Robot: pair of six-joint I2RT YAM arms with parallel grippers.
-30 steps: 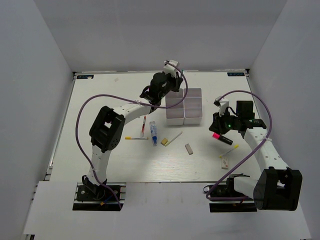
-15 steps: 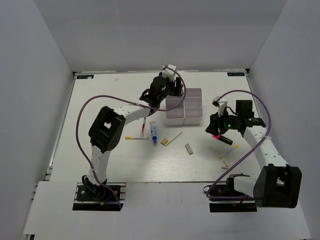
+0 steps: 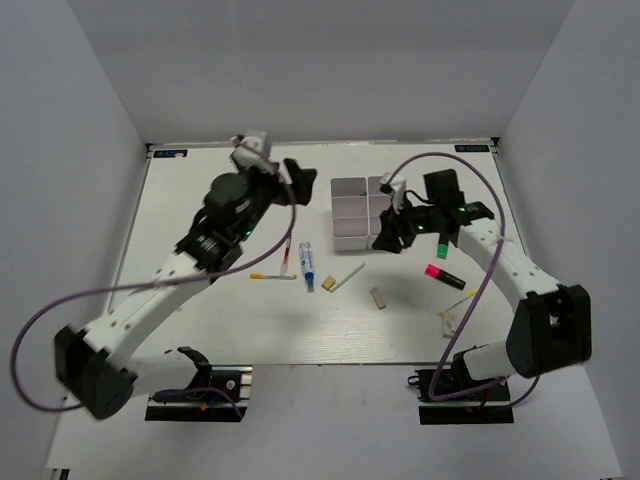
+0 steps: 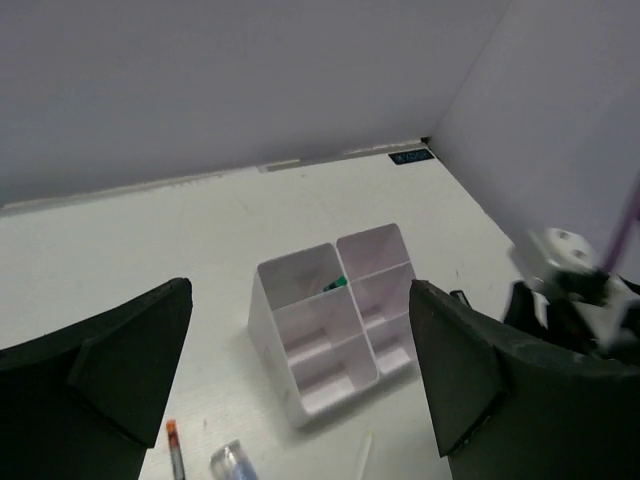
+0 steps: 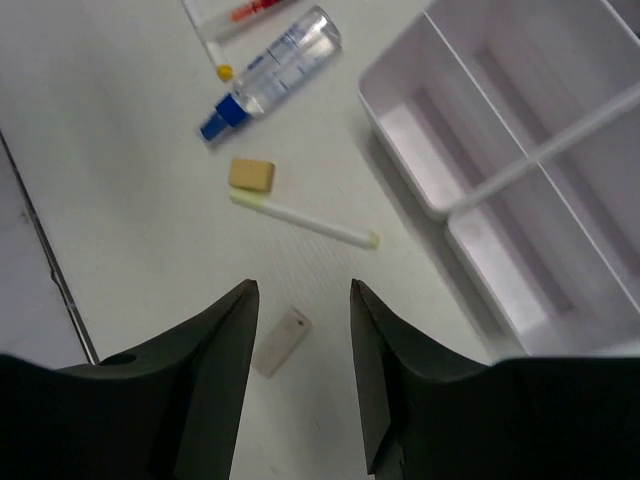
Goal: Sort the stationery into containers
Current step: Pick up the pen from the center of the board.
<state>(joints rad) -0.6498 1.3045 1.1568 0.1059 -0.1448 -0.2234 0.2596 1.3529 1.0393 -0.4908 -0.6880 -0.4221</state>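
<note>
**Both claws spread, nothing held, either side of the tray**

My left claw (image 4: 298, 330) is spread wide and holds nothing. It hangs above the worktop (image 3: 250, 330), left of the white organiser tray (image 4: 262, 310). From my left wrist I look down on the tray between my two fingers (image 4: 130, 370). A green marker (image 4: 335, 284) shows in a compartment at the tray's far end.

My right claw (image 5: 302, 300) is parted too, with nothing pinched, just beside the tray's near right corner. On the worktop below its tips lies the grey eraser (image 5: 280, 340). Beyond that, loose, are a white stick (image 5: 305, 220), the tan eraser (image 5: 251, 174) against its end and, apart from them, the blue-white tube (image 5: 270, 70). A red pen (image 3: 288, 255) lies just beside the tube, and a yellow-tipped stick (image 3: 272, 276) lies near them.

The pink highlighter with black cap (image 3: 443, 275) rests on the worktop right of the tray, near my right forearm. A few more small pieces (image 3: 455, 315) lie nearer the front edge, too small to name.
</note>
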